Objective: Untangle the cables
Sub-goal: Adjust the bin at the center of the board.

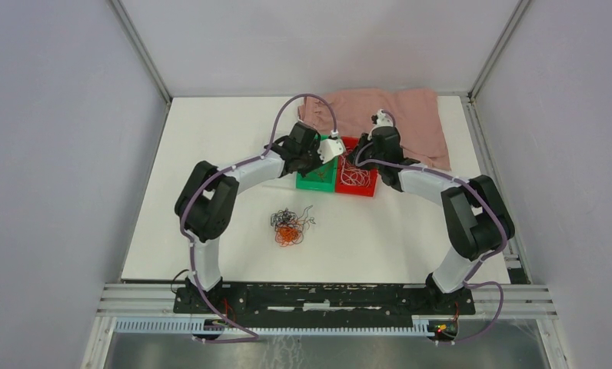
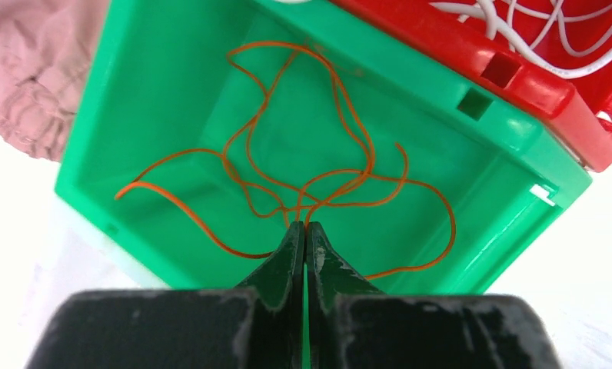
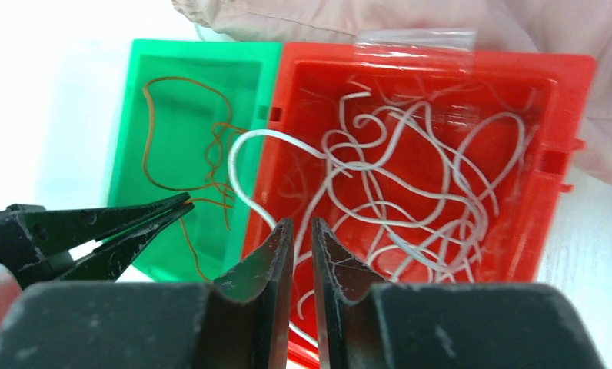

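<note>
Left hand [image 2: 304, 225] pinches thin orange wires [image 2: 287, 165] above glossy green plastic bin [image 2: 172, 69]; right hand [image 3: 302, 223], barely parted, grip unclear, over curly white wires [image 3: 364, 165] in red plastic bin [image 3: 549, 115]; dark wiry tangle [image 1: 287, 227] on white desk [image 1: 211, 154].

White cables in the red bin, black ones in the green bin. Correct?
Not quite: the green bin holds orange cables, not black, as the left wrist view shows. The white cables are in the red bin.

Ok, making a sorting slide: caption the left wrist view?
Left end effector, shut on orange cables, over the green bin; red bin of white cables alongside.
</note>
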Robot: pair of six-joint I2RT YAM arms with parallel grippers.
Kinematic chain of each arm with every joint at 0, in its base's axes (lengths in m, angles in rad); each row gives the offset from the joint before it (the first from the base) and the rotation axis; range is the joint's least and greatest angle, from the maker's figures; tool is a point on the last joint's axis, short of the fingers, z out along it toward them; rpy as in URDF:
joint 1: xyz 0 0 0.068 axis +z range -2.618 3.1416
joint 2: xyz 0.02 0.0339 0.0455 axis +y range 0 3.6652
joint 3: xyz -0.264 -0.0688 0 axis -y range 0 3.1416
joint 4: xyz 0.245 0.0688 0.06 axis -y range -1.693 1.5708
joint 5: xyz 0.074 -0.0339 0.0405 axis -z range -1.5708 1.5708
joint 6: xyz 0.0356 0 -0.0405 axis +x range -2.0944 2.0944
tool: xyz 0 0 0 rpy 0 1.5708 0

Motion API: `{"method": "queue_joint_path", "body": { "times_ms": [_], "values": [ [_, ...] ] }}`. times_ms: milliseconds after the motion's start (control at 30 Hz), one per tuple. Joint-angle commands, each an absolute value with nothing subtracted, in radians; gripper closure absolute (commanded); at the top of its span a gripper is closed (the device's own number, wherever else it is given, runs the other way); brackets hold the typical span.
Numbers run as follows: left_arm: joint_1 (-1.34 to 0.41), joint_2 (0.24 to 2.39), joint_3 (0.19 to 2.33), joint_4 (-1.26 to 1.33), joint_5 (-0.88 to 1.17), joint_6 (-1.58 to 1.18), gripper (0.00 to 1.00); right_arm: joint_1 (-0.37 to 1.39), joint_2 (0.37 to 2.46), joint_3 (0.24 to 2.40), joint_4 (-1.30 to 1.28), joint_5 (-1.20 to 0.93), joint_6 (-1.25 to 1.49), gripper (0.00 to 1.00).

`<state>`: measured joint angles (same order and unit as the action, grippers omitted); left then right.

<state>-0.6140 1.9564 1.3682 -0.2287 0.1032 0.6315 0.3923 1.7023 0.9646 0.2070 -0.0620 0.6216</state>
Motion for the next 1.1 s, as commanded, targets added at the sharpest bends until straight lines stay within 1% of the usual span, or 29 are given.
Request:
{"method": "queue_joint_path", "body": {
  "times_ms": [0, 67, 133, 167, 200, 233, 300, 333, 367, 500, 567, 633, 667, 700, 733, 800, 867, 967, 1000, 1067],
  "values": [
    [-0.615, 1.954, 1.344, -0.196, 0.090, 0.670, 0.97, 0.388, 1.718, 1.024, 0.134, 0.003, 0.622, 0.84],
    [-0.613, 1.948, 1.350, -0.197, 0.094, 0.662, 0.97, 0.389, 1.754, 1.045, 0.122, 0.005, 0.620, 0.89],
    [-0.613, 1.938, 1.362, -0.201, 0.114, 0.645, 0.97, 0.389, 1.783, 1.060, 0.121, 0.000, 0.621, 0.92],
    [-0.613, 1.934, 1.370, -0.208, 0.127, 0.639, 0.95, 0.389, 1.796, 1.065, 0.120, -0.004, 0.622, 0.92],
    [-0.614, 1.930, 1.380, -0.219, 0.139, 0.631, 0.87, 0.388, 1.807, 1.068, 0.122, -0.008, 0.624, 0.93],
    [-0.614, 1.928, 1.395, -0.237, 0.152, 0.627, 0.74, 0.388, 1.815, 1.070, 0.122, -0.010, 0.628, 0.93],
    [-0.614, 1.923, 1.415, -0.263, 0.175, 0.622, 0.51, 0.390, 1.821, 1.065, 0.126, -0.015, 0.637, 0.94],
    [-0.614, 1.919, 1.423, -0.271, 0.183, 0.622, 0.42, 0.391, 1.817, 1.059, 0.132, -0.015, 0.638, 0.94],
    [-0.614, 1.913, 1.433, -0.280, 0.195, 0.621, 0.37, 0.392, 1.808, 1.052, 0.138, -0.013, 0.637, 0.94],
    [-0.612, 1.887, 1.525, -0.343, 0.246, 0.600, 0.23, 0.391, 1.750, 1.026, 0.145, 0.021, 0.624, 0.93],
    [-0.613, 1.881, 1.595, -0.429, 0.275, 0.603, 0.20, 0.392, 1.720, 1.025, 0.137, 0.031, 0.610, 0.92],
    [-0.610, 1.883, 1.677, -0.512, 0.302, 0.604, 0.17, 0.392, 1.690, 1.027, 0.124, 0.031, 0.601, 0.87],
    [-0.608, 1.881, 1.714, -0.549, 0.314, 0.606, 0.14, 0.392, 1.677, 1.024, 0.123, 0.030, 0.599, 0.82],
    [-0.606, 1.879, 1.745, -0.587, 0.326, 0.613, 0.11, 0.392, 1.664, 1.019, 0.127, 0.026, 0.597, 0.73],
    [-0.604, 1.872, 1.771, -0.622, 0.339, 0.619, 0.07, 0.392, 1.651, 1.012, 0.134, 0.019, 0.594, 0.68],
    [-0.595, 1.860, 1.821, -0.685, 0.373, 0.633, 0.04, 0.391, 1.632, 1.000, 0.147, 0.002, 0.589, 0.60],
    [-0.582, 1.852, 1.865, -0.747, 0.394, 0.640, 0.01, 0.393, 1.625, 0.994, 0.161, -0.024, 0.584, 0.56],
    [-0.554, 1.841, 1.912, -0.837, 0.409, 0.642, 0.00, 0.406, 1.635, 0.999, 0.180, -0.074, 0.571, 0.55],
    [-0.540, 1.833, 1.911, -0.855, 0.409, 0.641, 0.00, 0.411, 1.640, 1.000, 0.191, -0.094, 0.569, 0.55],
    [-0.495, 1.805, 1.877, -0.872, 0.413, 0.635, 0.00, 0.429, 1.652, 1.009, 0.209, -0.116, 0.562, 0.52]
  ]
}}
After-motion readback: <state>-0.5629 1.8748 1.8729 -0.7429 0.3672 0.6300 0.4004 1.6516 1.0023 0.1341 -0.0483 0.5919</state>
